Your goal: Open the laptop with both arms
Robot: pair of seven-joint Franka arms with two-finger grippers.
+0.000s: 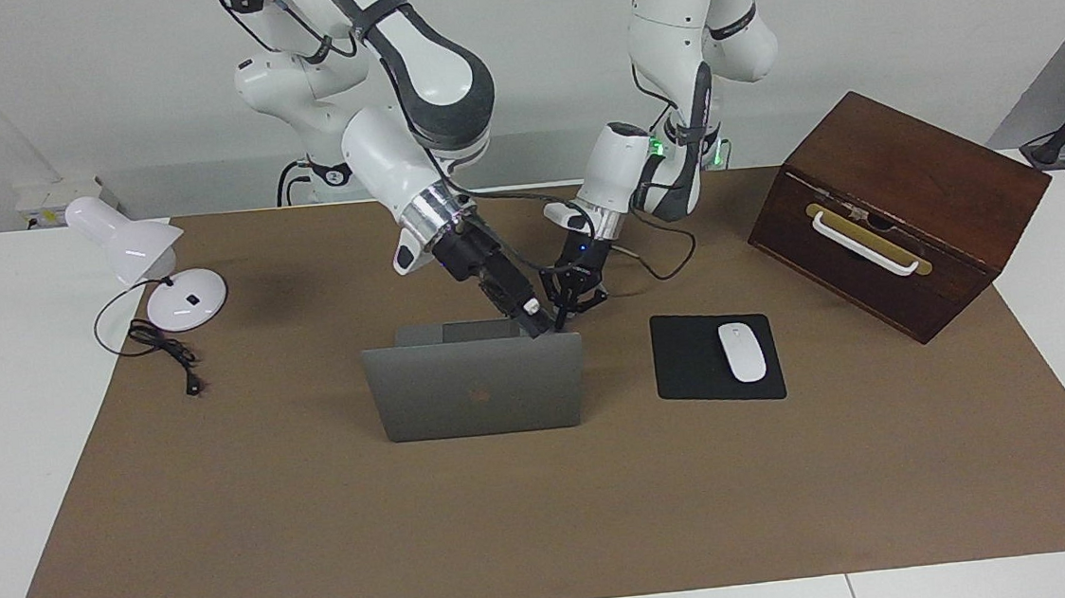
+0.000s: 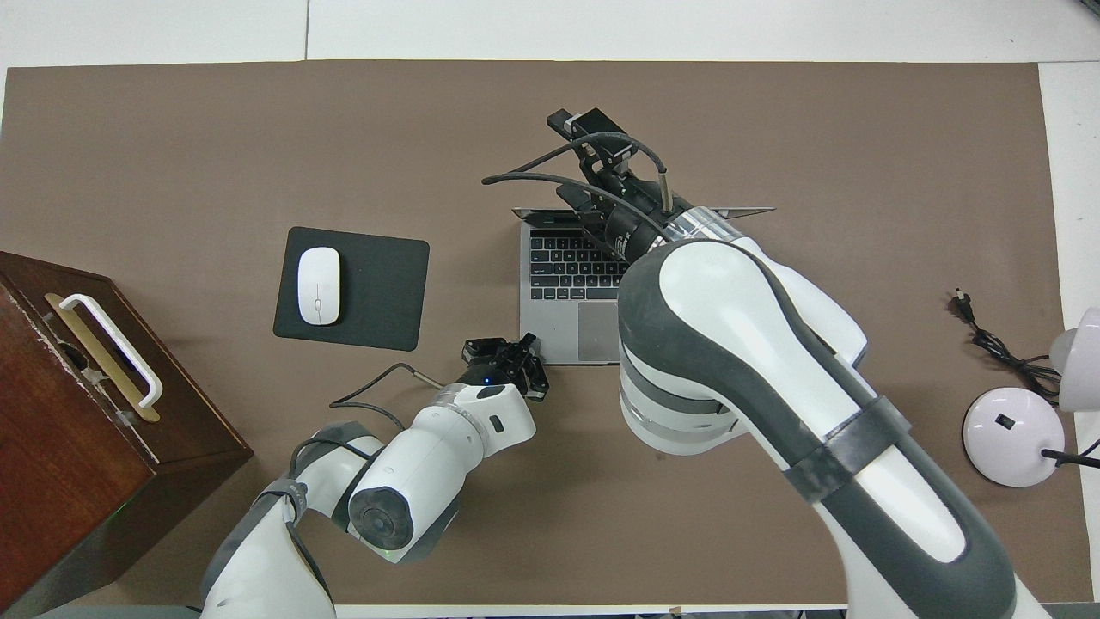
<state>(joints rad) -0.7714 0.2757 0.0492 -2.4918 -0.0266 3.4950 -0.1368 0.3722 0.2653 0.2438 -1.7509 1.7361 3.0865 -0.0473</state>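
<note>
One laptop (image 1: pixel 475 387) stands open at mid-counter, lid upright, keyboard toward the robots. Left gripper (image 1: pixel 560 313), fingers clenched on nothing, presses the base corner nearest the mouse pad (image 1: pixel 716 358). Right gripper (image 1: pixel 539 322) reaches over the lid's top edge; whether its fingers are parted cannot be told. White mouse (image 1: pixel 742 351) lies on the pad; wooden box (image 1: pixel 896 213) and lamp (image 1: pixel 144 258) occupy the counter's (image 1: pixel 550 516) two ends.
</note>
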